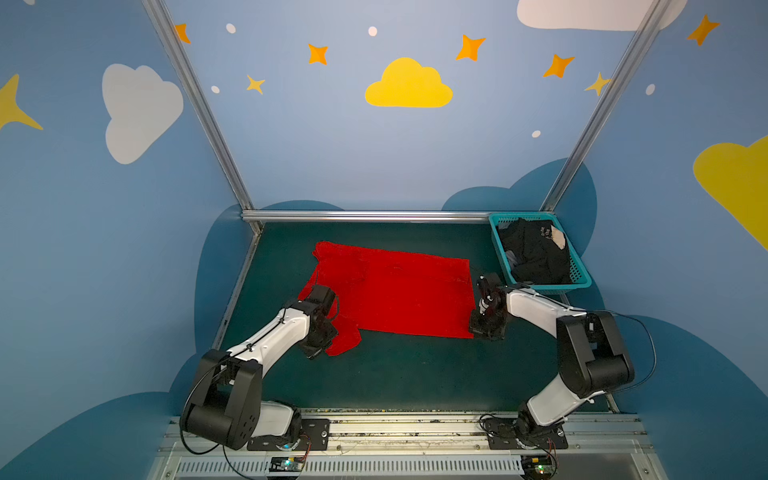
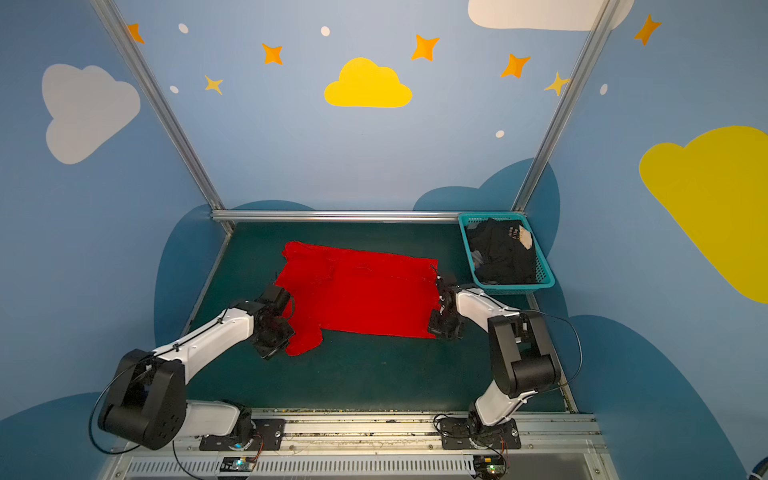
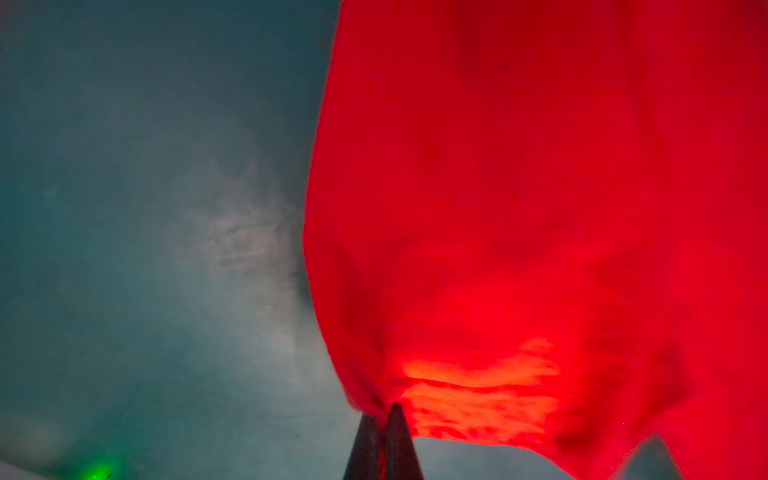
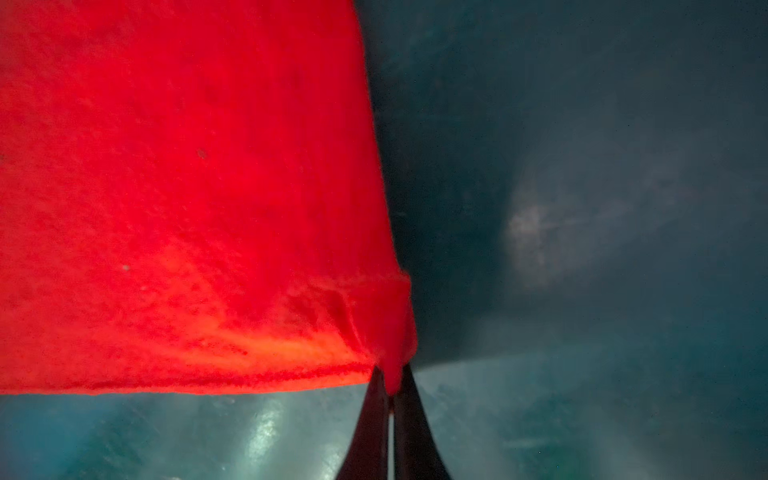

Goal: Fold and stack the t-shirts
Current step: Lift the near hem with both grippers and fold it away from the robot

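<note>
Dark green tabletop [image 1: 415,374] inside blue walls painted with clouds and stars. The strip nearest the arm bases carries only bare mat.

Left pincer [image 3: 384,409]: tips pressed together on a fold of the red t-shirt [image 1: 399,291], by the sleeve on its near edge. The cloth bunches into the tips in the left wrist view.

Right pincer [image 4: 390,384]: likewise pinching, at the near hem corner on the opposite end, with a small gather of cloth caught between the tips.

The red t-shirt lies spread sideways across the middle of the tabletop, sleeves toward the left arm, hem toward the right.

Far right corner: teal basket [image 1: 582,286] holding crumpled black t-shirts [image 1: 536,257], close beside the right arm.

Judgement: the cloth is light, soft and limp. It will likely sag between the two pinch points and drag on the mat. Corner and hem holds, lifted together, should give a taut edge for the fold. Such a thin pinch could slip.
</note>
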Robot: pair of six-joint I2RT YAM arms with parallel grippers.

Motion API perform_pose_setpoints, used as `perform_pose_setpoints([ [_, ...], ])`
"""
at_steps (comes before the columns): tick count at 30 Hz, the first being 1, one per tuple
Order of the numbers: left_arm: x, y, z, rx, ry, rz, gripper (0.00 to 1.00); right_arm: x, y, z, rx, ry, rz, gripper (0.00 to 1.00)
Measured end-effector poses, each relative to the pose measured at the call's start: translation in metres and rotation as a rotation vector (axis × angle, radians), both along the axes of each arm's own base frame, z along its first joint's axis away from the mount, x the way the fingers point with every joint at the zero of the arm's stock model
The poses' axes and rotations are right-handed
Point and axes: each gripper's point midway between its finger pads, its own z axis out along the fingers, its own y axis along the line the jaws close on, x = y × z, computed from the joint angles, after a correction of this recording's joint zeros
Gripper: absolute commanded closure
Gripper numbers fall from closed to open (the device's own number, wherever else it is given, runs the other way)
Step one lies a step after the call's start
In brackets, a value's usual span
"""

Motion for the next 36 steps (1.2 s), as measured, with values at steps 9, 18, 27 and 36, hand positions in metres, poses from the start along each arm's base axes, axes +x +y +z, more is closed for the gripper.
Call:
perform_pose_setpoints([
  [9,0.066,-0.009,0.044,0.008,-0.096,-0.076,0.95,0.042,0.007,0.03,0.011,-0.096,0.023,1.0],
  [18,0.134,0.012,0.067,0.026,-0.152,-0.078,0.95,0.085,0.0,0.042,0.022,-0.121,0.015,1.0],
  [27,0.193,0.021,0.076,0.02,-0.195,-0.1,0.95,0.126,-0.004,0.045,0.031,-0.136,0.024,1.0],
  [36,0.237,0.026,0.079,0.01,-0.227,-0.129,0.95,0.158,-0.006,0.053,0.034,-0.152,0.031,1.0],
])
